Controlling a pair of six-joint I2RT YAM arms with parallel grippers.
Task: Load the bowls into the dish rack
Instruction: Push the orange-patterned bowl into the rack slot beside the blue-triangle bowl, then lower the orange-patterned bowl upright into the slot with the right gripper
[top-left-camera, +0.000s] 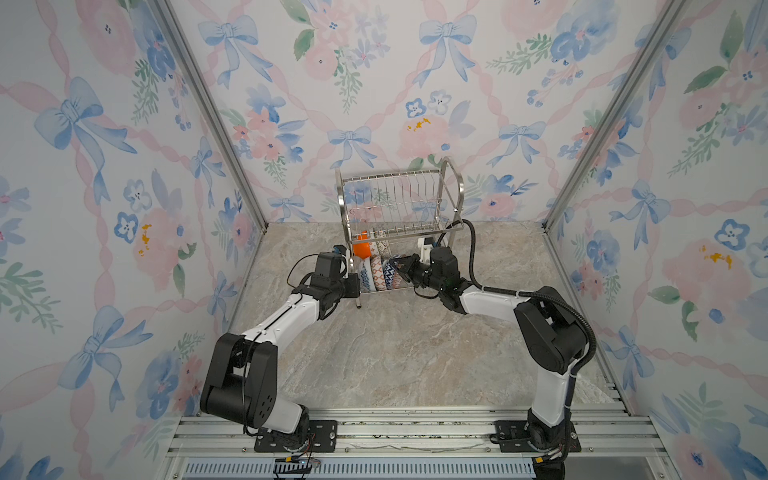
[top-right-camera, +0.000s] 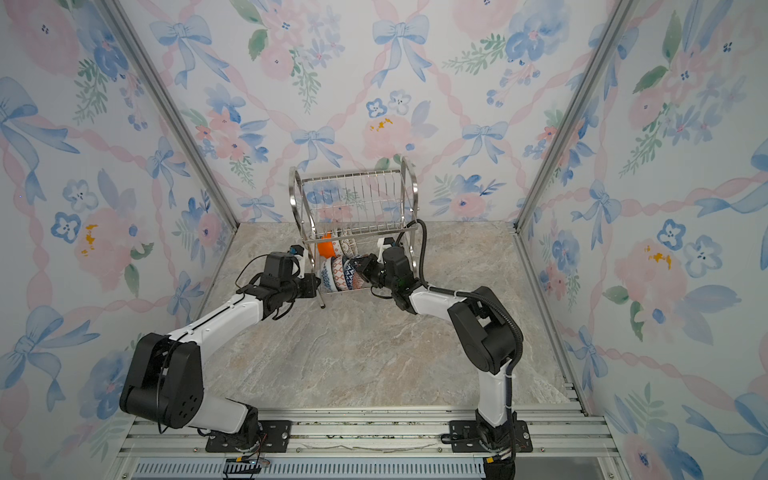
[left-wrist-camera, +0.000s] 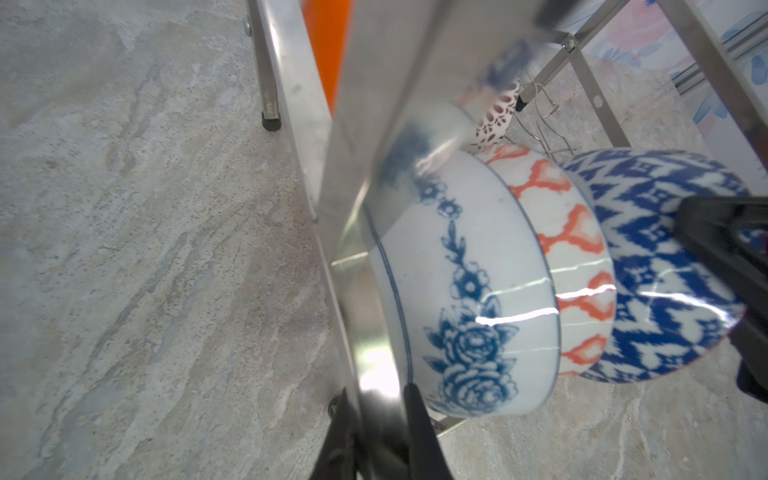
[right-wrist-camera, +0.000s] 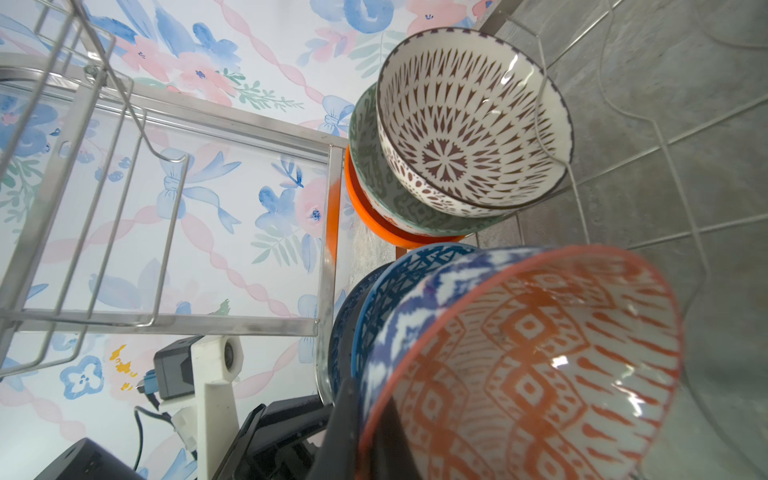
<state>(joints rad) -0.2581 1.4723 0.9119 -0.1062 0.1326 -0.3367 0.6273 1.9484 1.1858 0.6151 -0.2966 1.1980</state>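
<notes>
Left end effector (left-wrist-camera: 376, 399) and right end effector (right-wrist-camera: 365, 401) both clamped.

- The tabletop (top-left-camera: 395, 357) in front of the dish rack (top-left-camera: 401, 195) lies bare.
- Its upper shelf (top-left-camera: 399, 208) is open from above.
- The lower shelf (top-left-camera: 386, 291) is packed with bowls (top-left-camera: 376, 272). The left gripper (top-left-camera: 356, 286) clamping the side frame (left-wrist-camera: 307, 124) and the right gripper (top-left-camera: 402, 266) pinching the end bowl (left-wrist-camera: 665, 266) block its front.

A marbled grey-beige table (top-left-camera: 395, 353) fills the floor of the booth. Wallpaper (top-left-camera: 374, 83) with blue bows and pink flowers rises behind the table and on both sides. Aluminium posts (top-left-camera: 208, 104) stand at the table's back corners. Aluminium rails (top-left-camera: 415, 432) run along its front edge, with a slotted grille (top-left-camera: 374, 469) just beyond them.
</notes>
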